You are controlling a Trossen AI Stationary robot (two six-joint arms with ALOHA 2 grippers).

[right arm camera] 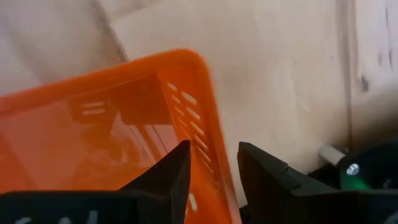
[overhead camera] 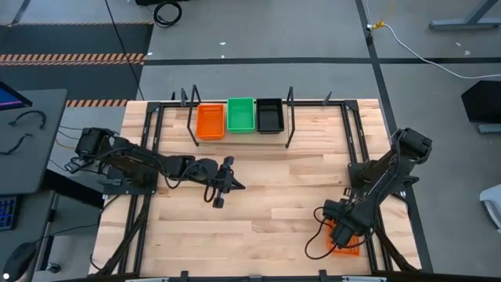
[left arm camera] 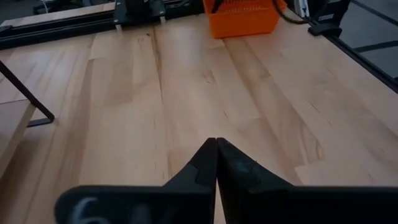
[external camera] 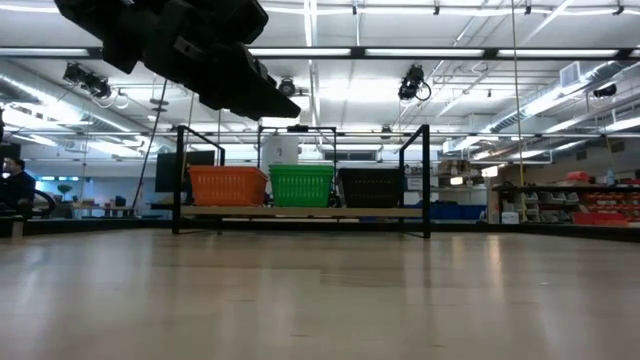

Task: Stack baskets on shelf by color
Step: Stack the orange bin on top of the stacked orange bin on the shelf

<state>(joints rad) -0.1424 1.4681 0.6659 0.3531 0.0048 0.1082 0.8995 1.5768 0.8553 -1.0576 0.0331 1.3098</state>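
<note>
Currently, three baskets are seen on the shelf [overhead camera: 286, 125] at the far edge of the table [overhead camera: 266, 204]: an orange basket [overhead camera: 210, 121], a green basket [overhead camera: 241, 115] and a black basket [overhead camera: 269, 115], set side by side in that order from left to right in the high view. In the low view the three are shown on the shelf's pale board, close together. Whether any of them is already a stack of several cannot be told.

One more basket is still off the shelf. A second orange basket [right arm camera: 112, 124] lies at the near right corner of the table, well apart from the shelf. The right gripper [right arm camera: 211, 171] is positioned over it, with its jaws partly parted and set astride one mesh wall, one finger inside the basket and one outside. The wall is not visibly pinched, so a firm hold cannot be confirmed.

The left gripper [left arm camera: 216, 163] is held above bare wood near the table's middle, its fingers pressed together and nothing between them.

The task is judged to be well advanced. What remains, as far as can be shown, is for the loose orange basket to be gripped, carried across the table and nested into the orange basket on the shelf.
</note>
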